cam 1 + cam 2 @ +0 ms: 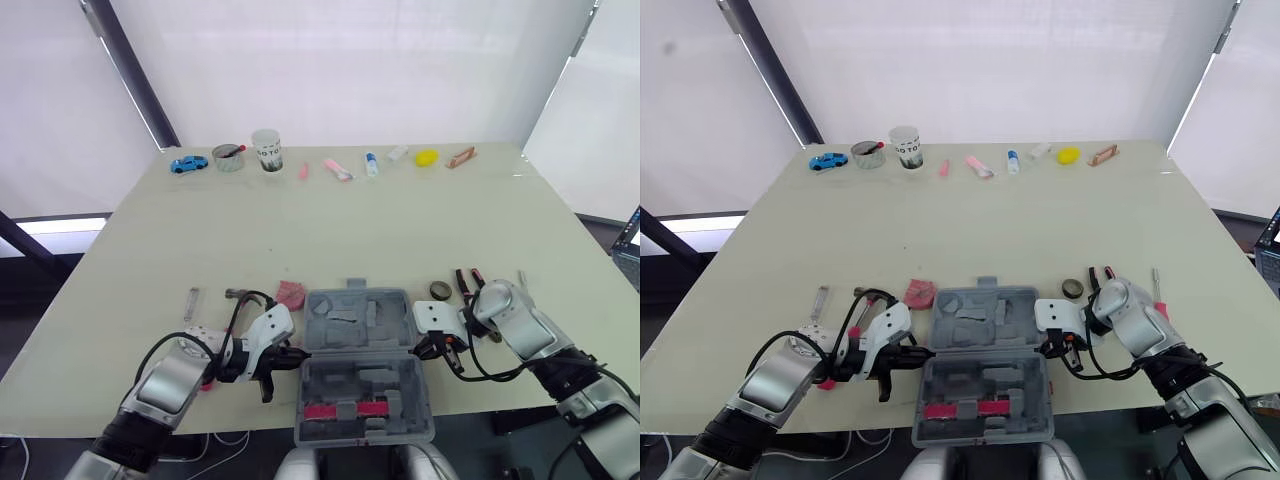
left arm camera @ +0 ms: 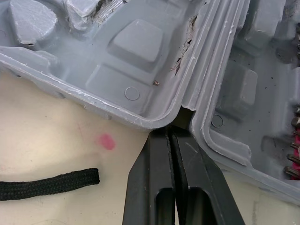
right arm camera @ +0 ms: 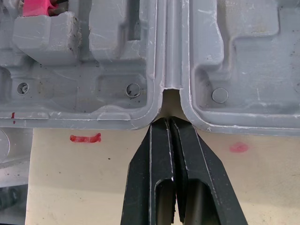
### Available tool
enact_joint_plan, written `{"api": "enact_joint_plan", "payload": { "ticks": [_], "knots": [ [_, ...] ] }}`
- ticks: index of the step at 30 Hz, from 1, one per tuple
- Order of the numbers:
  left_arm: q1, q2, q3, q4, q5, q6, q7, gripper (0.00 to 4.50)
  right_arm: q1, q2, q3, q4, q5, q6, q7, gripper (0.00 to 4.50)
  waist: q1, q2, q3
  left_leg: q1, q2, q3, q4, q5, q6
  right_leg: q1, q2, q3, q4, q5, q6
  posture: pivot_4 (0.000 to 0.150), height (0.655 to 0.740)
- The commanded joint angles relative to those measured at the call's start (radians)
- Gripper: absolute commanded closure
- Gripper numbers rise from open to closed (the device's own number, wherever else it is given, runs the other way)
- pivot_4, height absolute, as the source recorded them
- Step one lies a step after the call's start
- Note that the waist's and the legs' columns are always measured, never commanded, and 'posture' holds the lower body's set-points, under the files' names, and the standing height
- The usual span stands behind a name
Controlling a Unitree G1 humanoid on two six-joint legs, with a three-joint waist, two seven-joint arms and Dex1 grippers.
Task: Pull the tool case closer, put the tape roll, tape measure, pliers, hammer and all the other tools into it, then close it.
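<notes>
At the near edge of the table [image 1: 350, 230], the open tool case [image 1: 365, 385] lies between your left gripper [image 1: 295, 355] and right gripper [image 1: 418, 350], its hinge line running left to right. Both grippers are closed on nothing, tips at the hinge ends, equally near.

The tool case [image 1: 355, 322] is moulded grey plastic, matt, with scuffed, chipped edges and dark specks. The tabletop [image 1: 330, 230] is smooth, matt and cream. The left claw [image 2: 173, 132] is smooth black plastic with a slight sheen; the cord [image 2: 51, 183] is black woven cloth.
</notes>
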Motion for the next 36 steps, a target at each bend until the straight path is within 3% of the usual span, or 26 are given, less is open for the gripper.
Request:
{"api": "enact_joint_plan", "payload": {
  "ticks": [1, 36],
  "knots": [
    [0.018, -0.010, -0.049, -0.010, -0.001, 0.009, -0.016, 4.36, 0.019, -0.011, 0.021, -0.024, 0.017, 0.000, 0.004, 4.41, 0.002, 0.000, 0.000, 0.000, 0.000, 0.000, 0.000, 0.000, 0.000, 0.000, 0.000, 0.000, 0.000, 0.000, 0.000, 0.150, 0.7400],
    [-0.001, -0.056, -0.095, 0.018, 0.017, -0.045, -0.032, 4.36, 0.055, -0.081, 0.015, -0.061, 0.054, 0.017, -0.026, 4.41, 0.027, 0.001, -0.001, 0.000, -0.001, 0.000, 0.001, 0.000, 0.000, 0.001, -0.001, -0.001, -0.001, 0.000, 0.000, 0.150, 0.7400]
  ]
}}
